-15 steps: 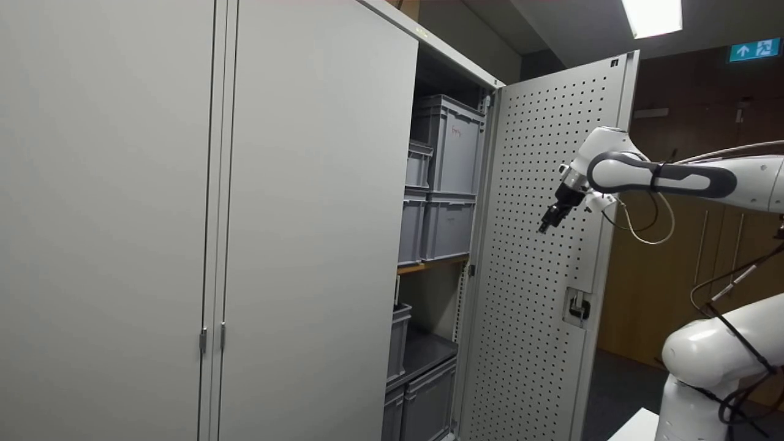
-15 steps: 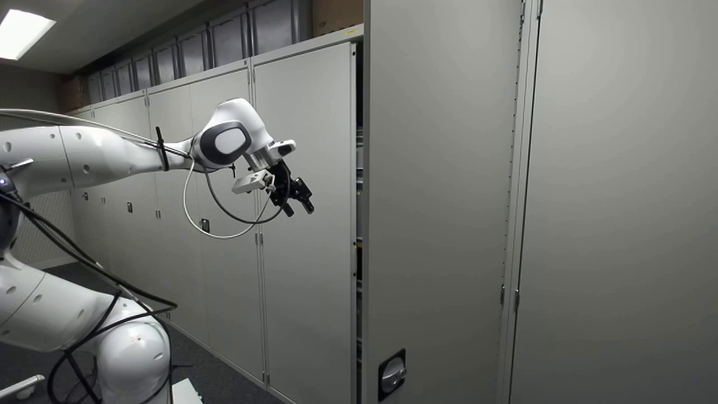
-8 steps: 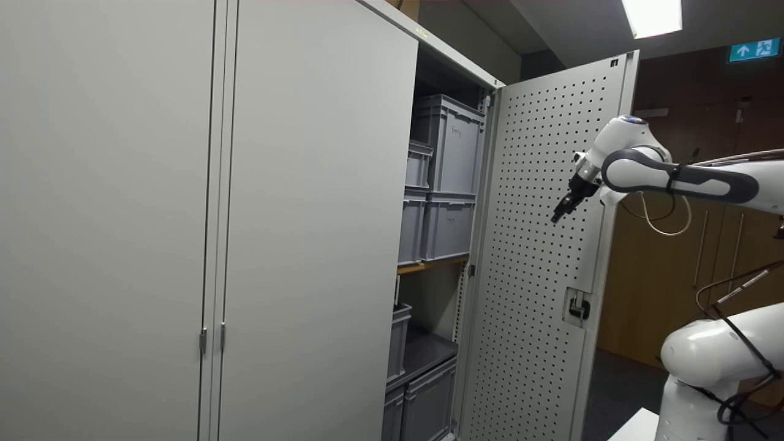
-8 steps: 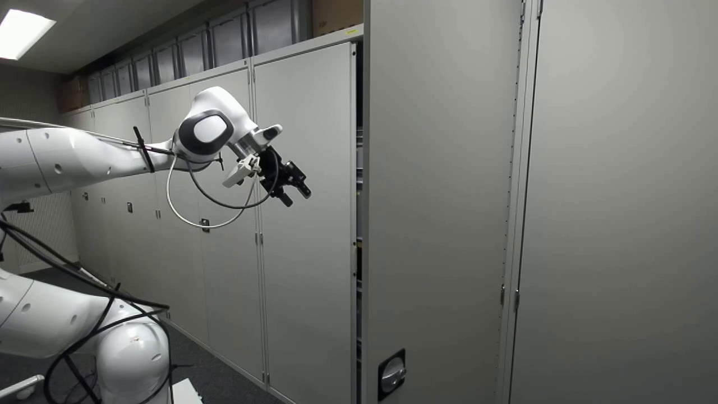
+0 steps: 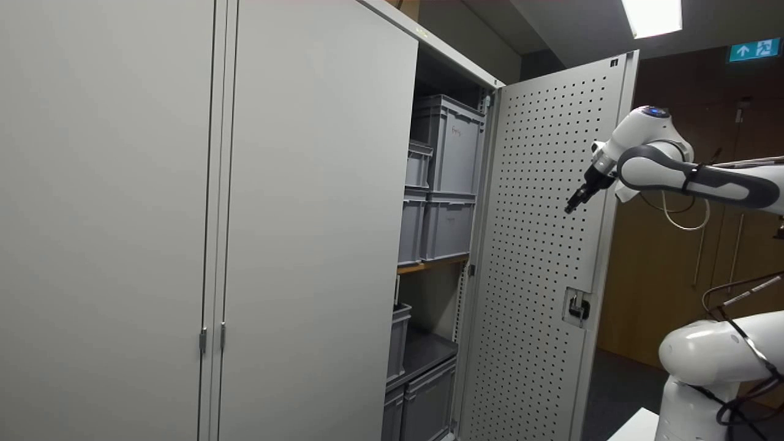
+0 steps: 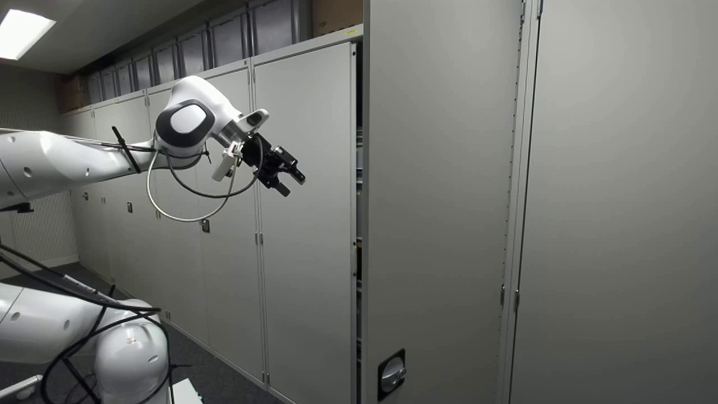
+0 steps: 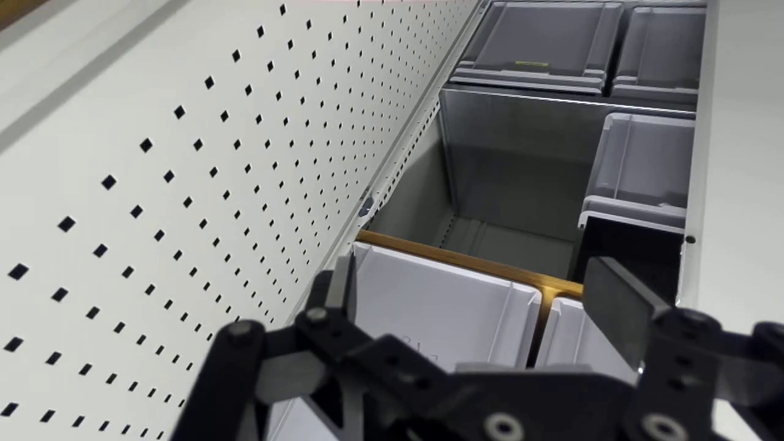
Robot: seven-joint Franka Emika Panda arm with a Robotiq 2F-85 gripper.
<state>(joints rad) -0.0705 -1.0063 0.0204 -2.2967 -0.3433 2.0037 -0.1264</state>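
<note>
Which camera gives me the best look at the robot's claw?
The wrist view: it shows the claw close up, both fingers spread apart and nothing gripped, with grey bins beyond. Both exterior views show it whole but smaller, angled downward at the end of the white arm.

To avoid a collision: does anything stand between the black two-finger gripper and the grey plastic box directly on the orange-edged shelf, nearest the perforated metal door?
Nothing visible does: in the wrist view, the grey box shows beyond the open gripper; the perforated door stands alongside, not between.
</note>
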